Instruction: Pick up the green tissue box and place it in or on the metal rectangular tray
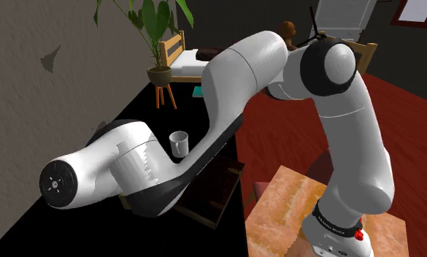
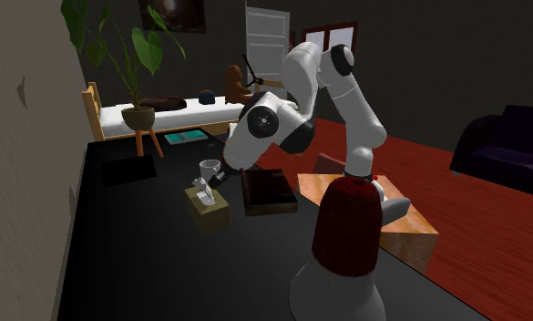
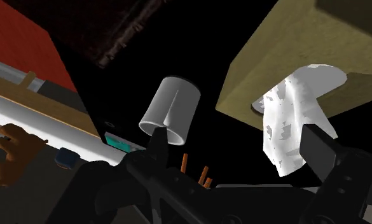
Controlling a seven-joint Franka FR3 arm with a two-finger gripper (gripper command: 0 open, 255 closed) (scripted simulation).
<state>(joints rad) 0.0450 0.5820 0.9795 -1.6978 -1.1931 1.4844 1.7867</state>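
The tissue box (image 2: 210, 212) is olive-tan with a white tissue (image 2: 200, 191) sticking out of its top, and it stands on the black tabletop. My gripper (image 3: 241, 149) hovers just above it and is open. Its fingers (image 3: 158, 143) stand wide apart with nothing clasped. In the wrist view the tissue (image 3: 297, 118) lies close by one finger, and the box (image 3: 286, 54) sits mostly outside the gap. The dark rectangular tray (image 2: 269, 192) lies behind the box, toward the plant. In the shoulder view the arm hides most of the tray (image 1: 220, 191).
A small grey cup (image 2: 209, 170) stands just behind the box, close to the fingers (image 1: 179, 142). A potted plant on a stool (image 2: 141, 119) and a bed with a teddy bear (image 2: 232, 84) lie beyond the table. The wooden stand (image 1: 292, 212) is at the shoulder view's lower right.
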